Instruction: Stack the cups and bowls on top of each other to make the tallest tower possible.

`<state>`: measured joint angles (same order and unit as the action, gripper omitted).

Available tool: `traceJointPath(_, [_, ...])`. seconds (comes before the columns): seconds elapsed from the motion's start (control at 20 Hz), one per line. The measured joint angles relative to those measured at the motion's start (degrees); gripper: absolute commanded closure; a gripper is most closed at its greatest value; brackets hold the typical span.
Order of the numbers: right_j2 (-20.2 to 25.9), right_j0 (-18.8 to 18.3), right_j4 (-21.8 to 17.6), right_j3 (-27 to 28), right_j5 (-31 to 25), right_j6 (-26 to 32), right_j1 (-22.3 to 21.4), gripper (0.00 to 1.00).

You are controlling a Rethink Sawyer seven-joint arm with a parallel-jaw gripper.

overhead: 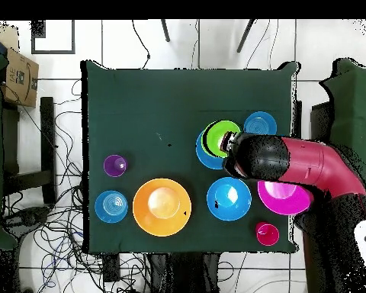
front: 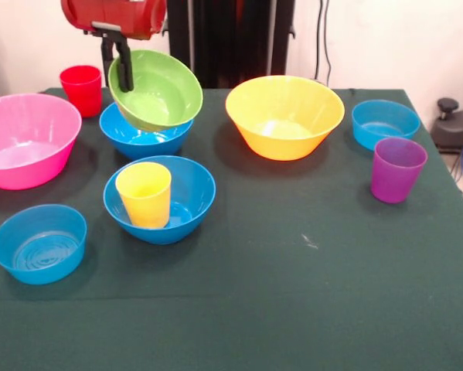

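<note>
My gripper (front: pixel 117 66) is shut on the rim of the lime green bowl (front: pixel 158 90) and holds it tilted in the air. In the overhead view the green bowl (overhead: pixel 219 136) hangs over a deep blue bowl (overhead: pixel 204 154), with the gripper (overhead: pixel 230 142) at its edge. That blue bowl (front: pixel 186 202) holds the upright yellow cup (front: pixel 144 193). A second deep blue bowl (front: pixel 142 139) stands behind it. The red cup (front: pixel 81 88) is at the far left, and the purple cup (front: pixel 397 168) stands alone at the right.
A large pink bowl (front: pixel 22 139) is at the left, and a small light-blue bowl (front: pixel 39 243) at the near left. A large yellow-orange bowl (front: pixel 285 116) is at the centre back, with another light-blue bowl (front: pixel 384 124) at the far right. Cables lie on the floor around the table.
</note>
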<state>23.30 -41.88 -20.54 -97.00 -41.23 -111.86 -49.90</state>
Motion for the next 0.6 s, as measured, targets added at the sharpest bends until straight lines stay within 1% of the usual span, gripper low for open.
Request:
traceJointPath(0.3, [1.97,-3.06,0.0,-0.22,0.0,0.0,-0.64,1.0])
traceJointPath(0.6, [2.73,-5.87,-0.01,-0.22,0.01,0.0,-0.56,1.0])
